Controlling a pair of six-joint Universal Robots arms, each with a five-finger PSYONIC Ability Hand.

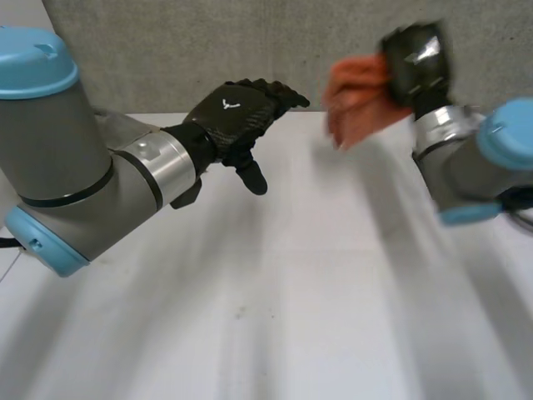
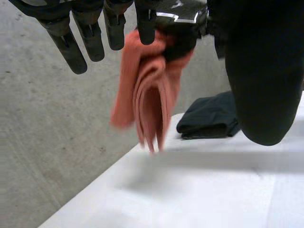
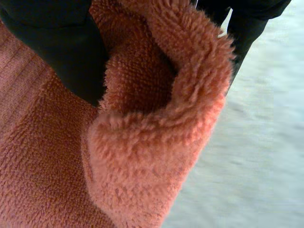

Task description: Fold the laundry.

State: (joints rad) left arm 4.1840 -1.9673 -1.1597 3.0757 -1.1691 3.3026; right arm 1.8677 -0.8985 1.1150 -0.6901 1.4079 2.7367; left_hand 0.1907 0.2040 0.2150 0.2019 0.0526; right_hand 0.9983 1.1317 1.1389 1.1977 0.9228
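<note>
you've no words or numbers to read in these views — the one sign is a small white y-shaped mark (image 1: pixel 228 104), and it stands on the back of the left hand (image 1: pixel 241 125).

The left hand (image 2: pixel 89 35) reaches in with its black fingers straight and spread, touching nothing; just beyond its fingertips the glossy black right hand (image 2: pixel 183 16) is clenched round the upper end of a salmon-orange fleecy cloth (image 2: pixel 149 95); the cloth hangs down in long bunched folds, its lower end just above the edge of the flat white table (image 2: pixel 204 190); farther back on the table lies a dark folded garment (image 2: pixel 209 116), apart from the cloth; past the table's edge is a grey concrete surface (image 2: pixel 47 133).
</note>
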